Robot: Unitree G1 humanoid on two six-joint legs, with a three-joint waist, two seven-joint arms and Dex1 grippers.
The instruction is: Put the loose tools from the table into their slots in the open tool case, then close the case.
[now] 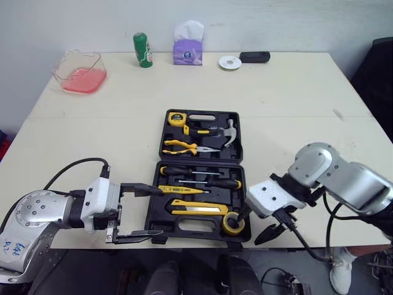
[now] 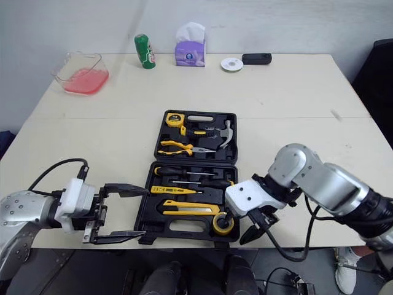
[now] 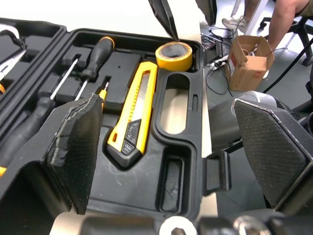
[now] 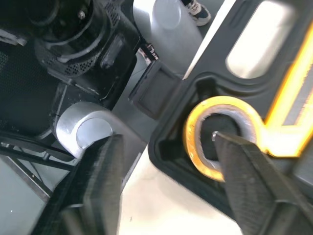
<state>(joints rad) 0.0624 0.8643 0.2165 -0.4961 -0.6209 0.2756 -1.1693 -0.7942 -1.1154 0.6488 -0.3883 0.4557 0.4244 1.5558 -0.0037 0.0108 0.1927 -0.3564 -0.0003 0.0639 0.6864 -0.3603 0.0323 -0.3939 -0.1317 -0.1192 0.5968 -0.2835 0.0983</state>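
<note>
The black tool case [image 1: 202,126] lies open mid-table. Its far half holds a tape measure [image 1: 176,117], pliers [image 1: 184,147] and a hammer [image 1: 228,133]. Screwdrivers [image 1: 199,182], a yellow utility knife [image 1: 196,208] and a yellow tape roll [image 1: 234,223] sit in the near half. My left gripper [image 1: 153,212] is open at the case's front left corner, one finger over the tray, the other off the table's edge. My right gripper [image 1: 255,225] is open at the front right corner. One of its fingers [image 4: 244,161] reaches into the tape roll [image 4: 195,147]; the other hangs outside the case.
Along the table's far edge stand a clear container with red liquid [image 1: 80,72], a green can [image 1: 142,49], a purple tissue box [image 1: 188,46], a white disc [image 1: 229,62] and a black device [image 1: 255,56]. A cardboard box [image 3: 249,61] sits on the floor near a person's legs.
</note>
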